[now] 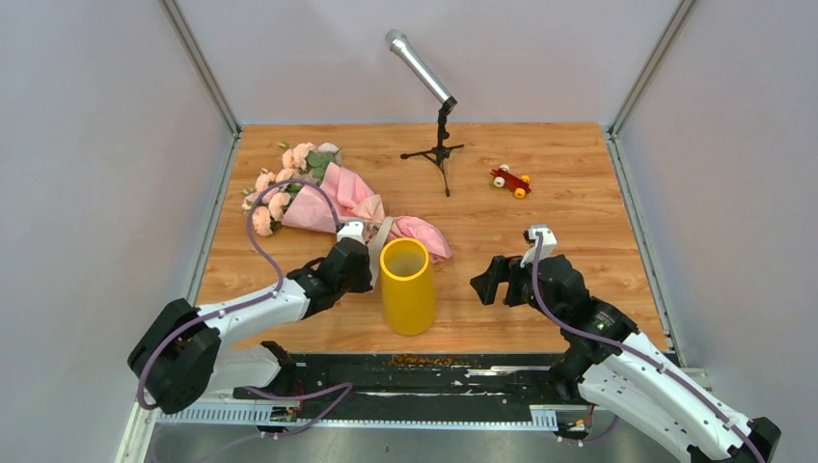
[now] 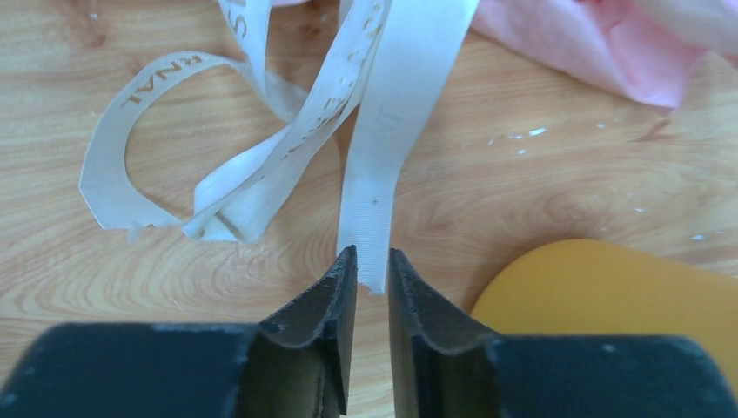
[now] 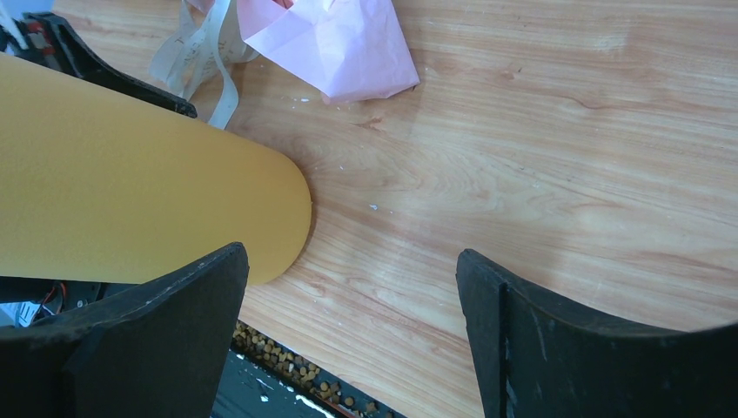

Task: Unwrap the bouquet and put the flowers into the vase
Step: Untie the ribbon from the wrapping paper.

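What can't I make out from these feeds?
- Left wrist view: whether the left end effector truly pinches the ribbon; its end sits in the narrow gap, contact unclear.
- Ribbon knot on the bouquet: too small in the top view, cut off by the left wrist view's top edge.
- Flower stems: covered by pink paper, every view.
- Right wrist view: most of the vase, cut off by the left edge.

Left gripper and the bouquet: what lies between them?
The loose beige ribbon, seen in the left wrist view. Its loops lie on the wooden table near the bouquet, and one tail reaches the narrow gap of the left gripper.
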You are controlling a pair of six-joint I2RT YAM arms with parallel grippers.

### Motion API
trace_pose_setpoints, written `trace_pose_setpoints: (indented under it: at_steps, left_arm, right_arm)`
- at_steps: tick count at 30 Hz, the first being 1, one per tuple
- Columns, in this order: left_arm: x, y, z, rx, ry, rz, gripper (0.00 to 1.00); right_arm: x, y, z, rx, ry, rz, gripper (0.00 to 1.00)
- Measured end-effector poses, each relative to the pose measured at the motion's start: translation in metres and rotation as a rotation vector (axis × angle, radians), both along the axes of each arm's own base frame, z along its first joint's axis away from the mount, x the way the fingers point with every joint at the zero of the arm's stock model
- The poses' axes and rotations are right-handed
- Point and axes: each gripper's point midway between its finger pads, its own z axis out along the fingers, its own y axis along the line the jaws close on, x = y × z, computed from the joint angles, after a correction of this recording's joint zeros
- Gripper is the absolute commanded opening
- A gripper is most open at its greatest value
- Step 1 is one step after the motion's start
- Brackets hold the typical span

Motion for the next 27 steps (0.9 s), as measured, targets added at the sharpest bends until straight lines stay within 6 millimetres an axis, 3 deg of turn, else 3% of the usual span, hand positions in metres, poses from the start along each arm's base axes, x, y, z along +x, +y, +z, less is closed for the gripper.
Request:
trace_pose_setpoints:
  at_steps: [4, 8, 27]
  left_arm:
    - [0.004, -0.003, 0.014, -0.015, -0.047, -0.021, 0.49]
    - [0.01, -0.004, 0.012, 0.014, -0.044, -0.037, 0.54]
    - [0.049, -0.022, -0.009, -0.045, -0.024, -0.052, 0.56]
  right_arm:
    - [0.0, 0.0, -0.001, -0.003, 0.003, 0.0, 0.9]
    - [0.0, 0.001, -0.003, -0.009, 0.011, 0.0, 0.9]
    - [0.001, 0.001, -0.008, -0.024, 0.025, 0.0, 0.9]
